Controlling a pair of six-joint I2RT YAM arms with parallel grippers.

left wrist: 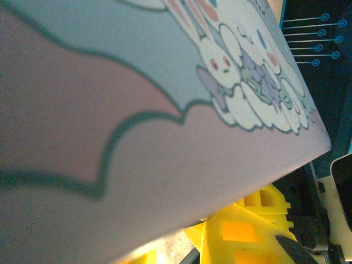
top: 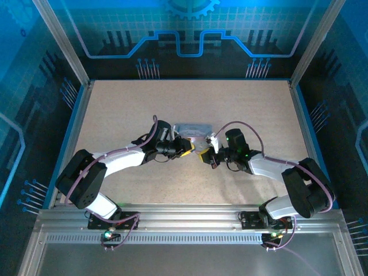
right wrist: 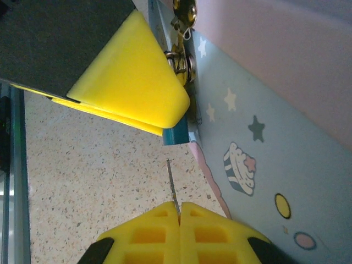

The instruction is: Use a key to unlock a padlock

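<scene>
Beside the tin (right wrist: 275, 143), in the middle of the counter (right wrist: 93, 181), the two arms meet. The right fingers (right wrist: 148, 236) are squeezed together on the key (right wrist: 171, 184), and its thin tip points up at the padlock (right wrist: 177, 136). The padlock is the little dark blue block just under the gold clasp (right wrist: 181, 58) on the side of the tin. The left fingers (right wrist: 137, 82) look pinched on it. So picking up the key is done. The key is near the padlock but not in it yet. I think what is left is to push it in, turn it and pop the padlock open. The fat yellow left fingers hide most of the padlock, so I cannot see the keyhole. The tin wall is just beside the key and could bump it.
</scene>
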